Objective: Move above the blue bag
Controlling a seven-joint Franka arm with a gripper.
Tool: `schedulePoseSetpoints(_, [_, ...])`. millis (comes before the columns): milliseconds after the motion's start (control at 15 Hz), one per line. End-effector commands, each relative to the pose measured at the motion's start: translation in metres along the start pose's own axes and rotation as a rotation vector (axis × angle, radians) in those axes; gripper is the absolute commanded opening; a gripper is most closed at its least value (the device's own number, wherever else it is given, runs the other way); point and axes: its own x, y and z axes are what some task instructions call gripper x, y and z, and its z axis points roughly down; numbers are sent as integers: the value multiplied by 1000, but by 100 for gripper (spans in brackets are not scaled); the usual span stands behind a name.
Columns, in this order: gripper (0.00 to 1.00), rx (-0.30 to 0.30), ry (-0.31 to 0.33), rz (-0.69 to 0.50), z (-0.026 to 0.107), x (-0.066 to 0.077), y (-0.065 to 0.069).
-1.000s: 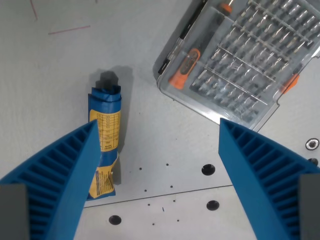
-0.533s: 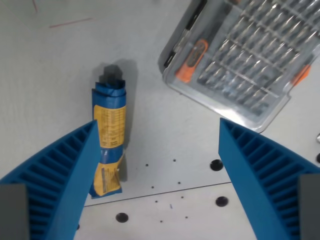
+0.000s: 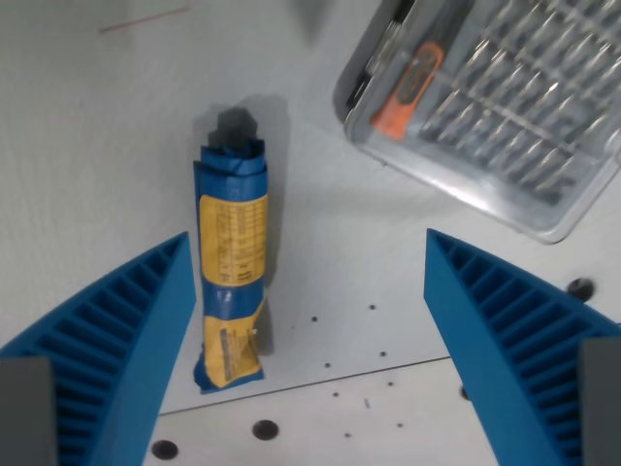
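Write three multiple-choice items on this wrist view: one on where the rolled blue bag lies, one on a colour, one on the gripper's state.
1. Where does the rolled blue bag with the yellow label lie on the white table?
A. Toward the wrist view's left, near one blue ribbed finger
B. Inside the case
C. Far right

2. What colour is the screwdriver handle in the clear plastic bit case?
A. Green
B. Orange
C. Purple

3. How is the gripper?
A. Shut on the bag
B. Shut, empty
C. Open

Answers: 1 A, the bag sits beside the left-hand finger. 2 B, the handle shows orange through the lid. 3 C, the fingers stand wide apart with bare table between.
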Motion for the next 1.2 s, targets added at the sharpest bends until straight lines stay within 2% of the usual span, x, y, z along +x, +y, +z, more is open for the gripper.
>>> schedulePoseSetpoints(67, [100,18,93,96,10,-10,-7])
schedulePoseSetpoints(733, [100,29,80,167,49,-35,-28])
schedulePoseSetpoints(1200, [100,40,80,186,71,-50,-40])
